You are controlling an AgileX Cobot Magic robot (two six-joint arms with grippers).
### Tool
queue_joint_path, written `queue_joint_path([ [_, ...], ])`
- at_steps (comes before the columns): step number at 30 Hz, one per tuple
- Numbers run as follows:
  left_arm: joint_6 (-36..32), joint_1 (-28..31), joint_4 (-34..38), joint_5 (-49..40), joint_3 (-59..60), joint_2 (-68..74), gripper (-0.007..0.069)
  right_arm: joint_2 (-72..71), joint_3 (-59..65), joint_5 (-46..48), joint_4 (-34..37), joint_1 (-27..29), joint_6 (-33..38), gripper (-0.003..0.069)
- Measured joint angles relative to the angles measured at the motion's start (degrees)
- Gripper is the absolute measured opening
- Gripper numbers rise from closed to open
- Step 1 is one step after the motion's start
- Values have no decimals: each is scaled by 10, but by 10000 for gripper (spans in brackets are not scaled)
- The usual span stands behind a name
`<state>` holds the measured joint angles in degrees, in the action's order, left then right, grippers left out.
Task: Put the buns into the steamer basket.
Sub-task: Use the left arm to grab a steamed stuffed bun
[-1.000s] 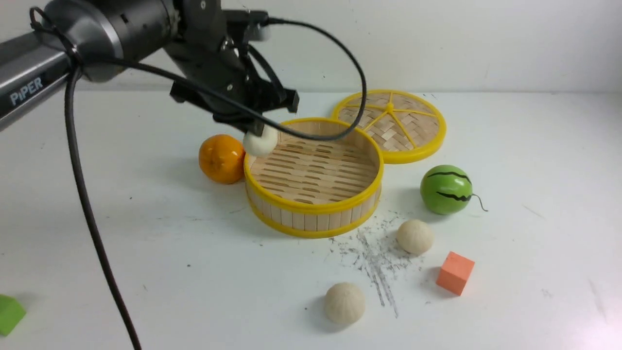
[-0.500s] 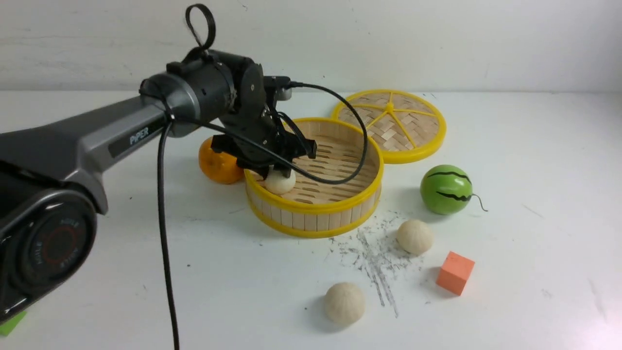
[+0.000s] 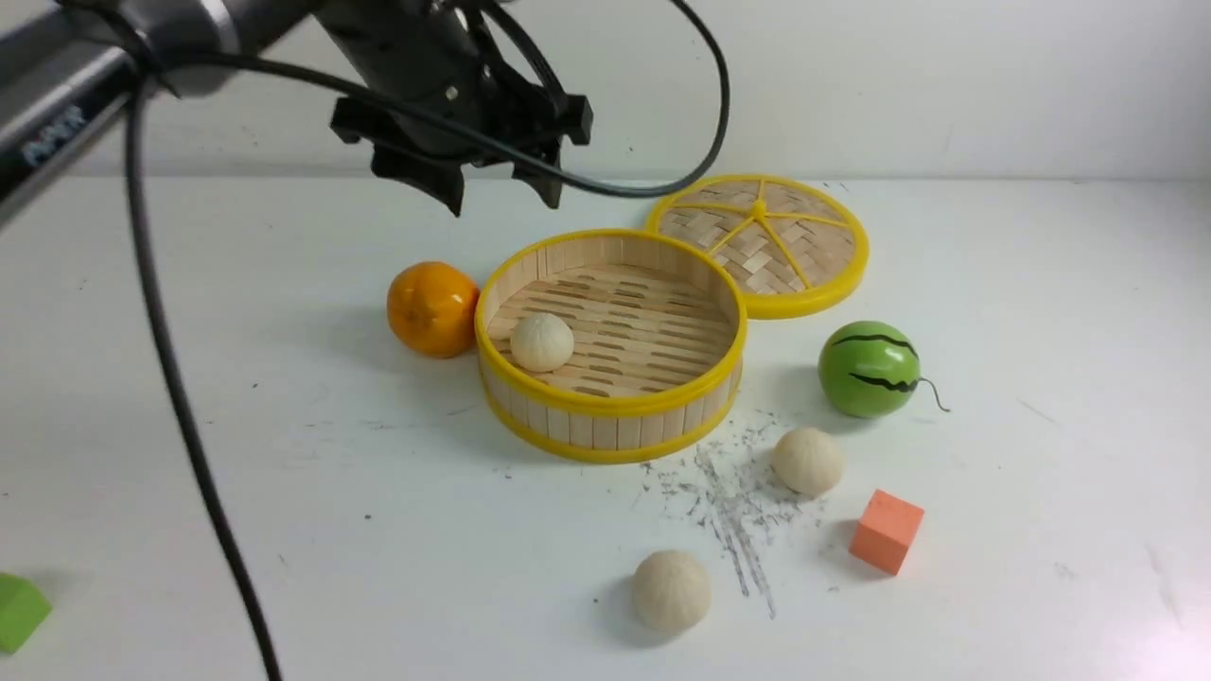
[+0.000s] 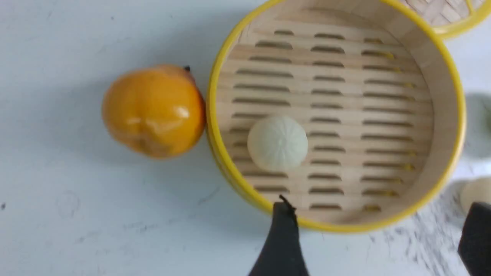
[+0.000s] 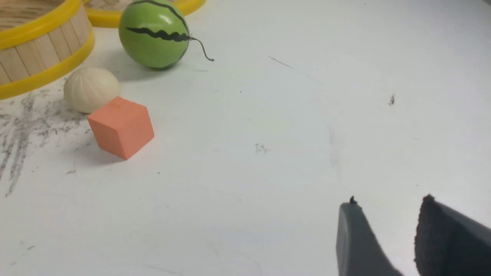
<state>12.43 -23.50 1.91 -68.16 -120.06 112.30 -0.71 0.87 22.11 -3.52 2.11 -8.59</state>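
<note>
One cream-white bun (image 3: pixel 541 342) lies in the steamer basket (image 3: pixel 610 404), near its left wall; it also shows in the left wrist view (image 4: pixel 277 143). Two more buns lie on the table in front of the basket, one to the right (image 3: pixel 807 461) and one nearer (image 3: pixel 671 590). My left gripper (image 3: pixel 503 200) hangs high above the basket's back left, open and empty; in its wrist view (image 4: pixel 378 214) the fingers stand wide apart. My right gripper (image 5: pixel 387 203) is low over bare table right of the objects, jaws a little apart, nothing between them. It is out of the front view.
An orange (image 3: pixel 431 308) touches the basket's left side. The woven lid (image 3: pixel 757 241) lies behind the basket on the right. A green watermelon ball (image 3: pixel 870 369) and an orange cube (image 3: pixel 886 530) sit right of the basket. A green block (image 3: pixel 14 610) is at the front left.
My left gripper lowered the bun into the basket, let go of it and rose clear. The bun now rests on the slatted floor.
</note>
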Motion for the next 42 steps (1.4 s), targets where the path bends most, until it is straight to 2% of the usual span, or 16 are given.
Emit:
queue_joint_path([
  [4, -11, -41, 1, -29, 27, -21, 505, 0, 0, 0, 0, 0, 0, 239],
  [7, -14, -70, 1, -30, 54, -21, 499, 0, 0, 0, 0, 0, 0, 239],
  [8, -15, -101, 4, -31, 81, -20, 497, 0, 0, 0, 0, 0, 0, 239],
  [11, -16, -136, 6, -31, 115, -18, 496, 0, 0, 0, 0, 0, 0, 239],
  [15, -17, -182, 9, 5, 185, -16, 496, 0, 0, 0, 0, 0, 0, 239],
  [25, -7, -190, 13, 88, 270, 32, 493, 0, 0, 0, 0, 0, 0, 239],
  [33, -7, -190, 67, 146, 277, 77, 467, 0, 0, 0, 0, 0, 0, 239],
  [37, -7, -190, 49, 146, 277, 90, 360, 0, 0, 0, 0, 0, 0, 239],
  [42, -7, -190, -13, 120, 253, 85, 70, 0, 0, 0, 0, 0, 0, 239],
])
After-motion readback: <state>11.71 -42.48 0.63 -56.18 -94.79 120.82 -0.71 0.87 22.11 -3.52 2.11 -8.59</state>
